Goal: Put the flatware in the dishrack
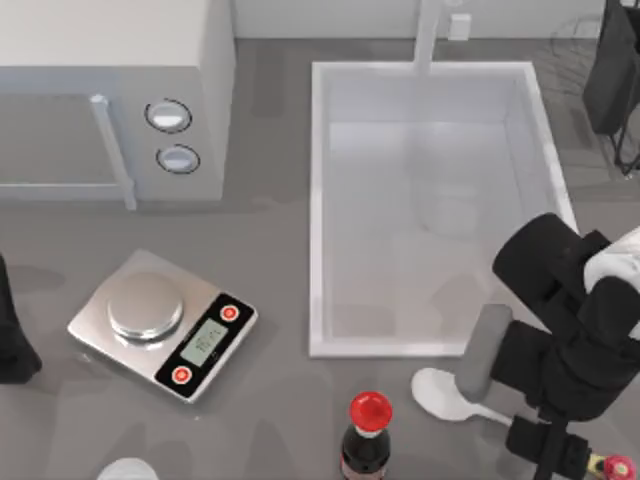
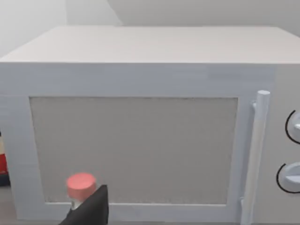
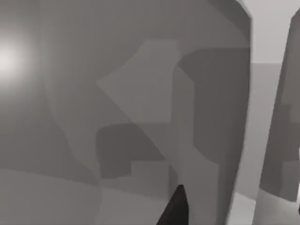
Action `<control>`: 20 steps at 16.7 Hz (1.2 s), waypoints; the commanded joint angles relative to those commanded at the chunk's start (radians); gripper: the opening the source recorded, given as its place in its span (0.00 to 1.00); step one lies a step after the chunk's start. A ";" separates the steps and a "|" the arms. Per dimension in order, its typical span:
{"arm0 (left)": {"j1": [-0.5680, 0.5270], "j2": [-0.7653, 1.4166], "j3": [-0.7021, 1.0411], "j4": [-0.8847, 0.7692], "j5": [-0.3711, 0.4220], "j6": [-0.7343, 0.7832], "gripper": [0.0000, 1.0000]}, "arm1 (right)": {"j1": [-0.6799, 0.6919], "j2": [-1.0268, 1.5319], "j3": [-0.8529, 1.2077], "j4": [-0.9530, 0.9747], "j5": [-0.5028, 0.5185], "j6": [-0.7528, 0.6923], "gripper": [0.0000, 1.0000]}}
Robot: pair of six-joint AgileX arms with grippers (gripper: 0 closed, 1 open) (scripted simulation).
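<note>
Below sink (image 1: 320, 200) | right tool (image 1: 545, 440) over spoon (image 1: 445, 393); left wrist: microwave (image 2: 140, 122)

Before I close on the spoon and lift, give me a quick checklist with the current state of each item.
1. Spoon lying flat on the counter near the sink front edge: ok.
2. Right gripper over the spoon's handle: ok, it hangs above the handle.
3. Fingers astride the handle: cannot tell.
4. Red-capped bottle apart from the spoon bowl: ok, though close.
5. Dishrack reachable at the far right corner: cannot tell, partly visible.
6. Left arm parked at the left edge: ok.
</note>
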 joint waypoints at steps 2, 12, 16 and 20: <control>0.000 0.000 0.000 0.000 0.000 0.000 1.00 | -0.001 -0.005 0.055 -0.057 0.000 0.000 0.00; 0.000 0.000 0.000 0.000 0.000 0.000 1.00 | -0.003 -0.123 0.558 -0.718 0.000 -0.016 0.00; 0.000 0.000 0.000 0.000 0.000 0.000 1.00 | -0.010 -0.166 0.652 -0.820 0.000 -0.013 0.00; 0.000 0.000 0.000 0.000 0.000 0.000 1.00 | -0.006 -0.164 0.651 -0.818 -0.001 -0.011 0.00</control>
